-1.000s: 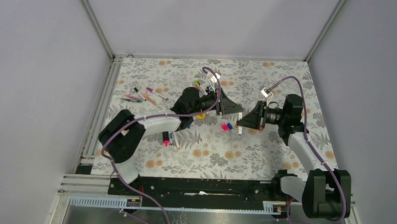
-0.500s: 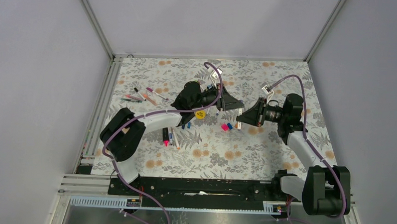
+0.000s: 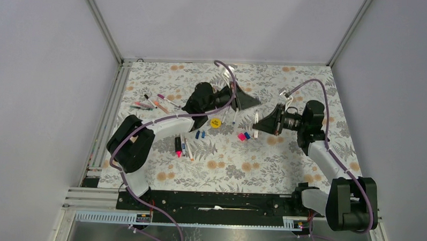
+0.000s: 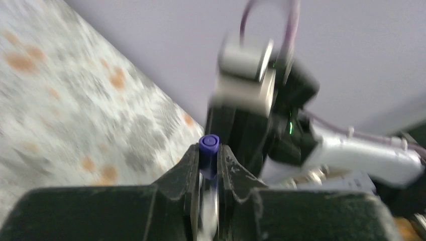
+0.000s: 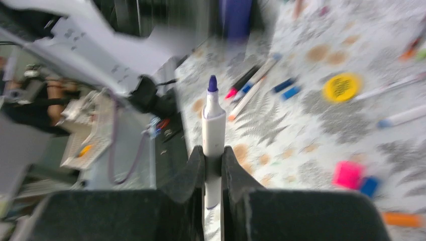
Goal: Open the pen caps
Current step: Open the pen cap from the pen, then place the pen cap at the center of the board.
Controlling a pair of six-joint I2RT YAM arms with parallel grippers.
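Gripping the purple cap tight in your left hand and the bare-tipped white marker in your right hand, apart above the surface, you seem done uncapping this one; next, release both and seek another capped one.

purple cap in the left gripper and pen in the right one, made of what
Purple cap: probably moulded plastic, one even colour, rounded rim; blur hides its finish. Pen: white barrel looks like smooth plastic, no texture showing; purple tip may be felt, too blurred to confirm.
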